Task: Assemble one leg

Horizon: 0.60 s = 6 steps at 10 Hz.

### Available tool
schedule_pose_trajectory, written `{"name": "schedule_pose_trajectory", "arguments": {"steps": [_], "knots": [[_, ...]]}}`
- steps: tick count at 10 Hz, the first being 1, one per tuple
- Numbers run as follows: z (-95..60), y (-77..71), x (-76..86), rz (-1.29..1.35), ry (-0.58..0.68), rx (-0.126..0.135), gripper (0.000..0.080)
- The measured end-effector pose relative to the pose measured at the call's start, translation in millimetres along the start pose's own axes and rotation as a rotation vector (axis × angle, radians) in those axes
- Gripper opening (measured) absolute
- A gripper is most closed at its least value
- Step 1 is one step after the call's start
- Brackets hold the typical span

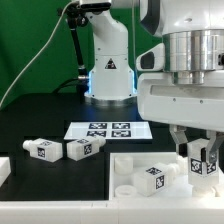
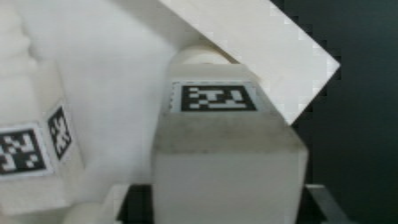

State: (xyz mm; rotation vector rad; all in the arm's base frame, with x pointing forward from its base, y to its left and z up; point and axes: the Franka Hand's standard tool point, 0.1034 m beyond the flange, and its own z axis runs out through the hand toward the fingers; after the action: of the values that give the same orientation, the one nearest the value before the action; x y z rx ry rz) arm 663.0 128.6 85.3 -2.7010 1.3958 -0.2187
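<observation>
My gripper (image 1: 203, 160) is at the exterior view's right and is shut on a leg (image 1: 206, 167), a stubby white block with black-and-white tags, held upright over the right part of the big white panel (image 1: 128, 198). In the wrist view the held leg (image 2: 222, 150) fills the space between my fingers (image 2: 334, 203), tag facing the camera. A second leg (image 1: 151, 178) lies on the panel just left of my gripper and also shows in the wrist view (image 2: 36, 140). Two more legs (image 1: 45, 148) (image 1: 84, 149) lie on the black table at the left.
The marker board (image 1: 100, 129) lies flat behind the legs. The robot's base (image 1: 108, 70) stands at the back. Another white part (image 1: 4, 168) is cut off at the exterior view's left edge. A panel corner (image 2: 267, 40) shows beyond the held leg.
</observation>
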Motion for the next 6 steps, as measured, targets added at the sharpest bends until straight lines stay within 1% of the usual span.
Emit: {"name": "schedule_pose_trajectory", "arguments": {"steps": [1, 2, 3, 5, 6], "knots": [[-0.1, -0.1, -1.5, 0.037, -0.004, -0.013, 0.0282], [-0.2, 0.9, -1.7, 0.112, -0.012, -0.018, 0.0282], [0.0, 1.5, -1.4, 0.14, -0.014, -0.019, 0.0282], [0.0, 1.1, -2.2, 0.097, -0.015, -0.018, 0.0289], [-0.4, 0.9, -2.0, -0.025, -0.017, -0.016, 0.0499]]}}
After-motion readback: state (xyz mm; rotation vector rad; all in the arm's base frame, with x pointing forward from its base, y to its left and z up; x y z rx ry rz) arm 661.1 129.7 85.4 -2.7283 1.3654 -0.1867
